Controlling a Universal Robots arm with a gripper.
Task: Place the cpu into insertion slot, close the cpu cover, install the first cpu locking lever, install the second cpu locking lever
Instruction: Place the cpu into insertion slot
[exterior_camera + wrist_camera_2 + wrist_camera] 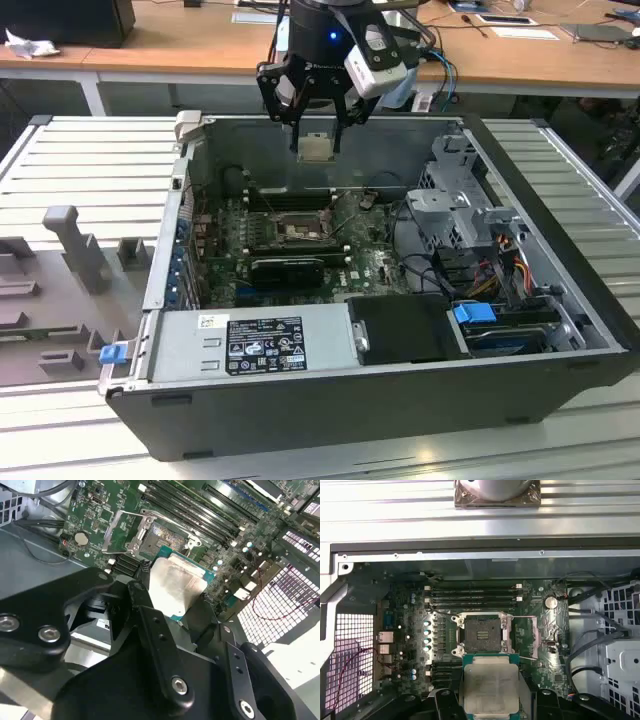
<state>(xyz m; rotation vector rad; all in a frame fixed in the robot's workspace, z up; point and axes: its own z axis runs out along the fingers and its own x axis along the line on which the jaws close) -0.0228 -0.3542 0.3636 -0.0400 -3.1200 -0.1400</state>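
Gripping the cpu (316, 148) by two opposite edges, the gripper (318, 138) hangs over the open computer case (350, 410) in the exterior view, well above the insertion slot (297, 232). In the second wrist view, the cpu (175, 582) shows a pale silvery square top with a green edge, clamped between black fingers (145, 605). In the first wrist view, the cpu (491, 690) is apart from the insertion slot (481, 634), whose grey pin field lies uncovered within a black rim.
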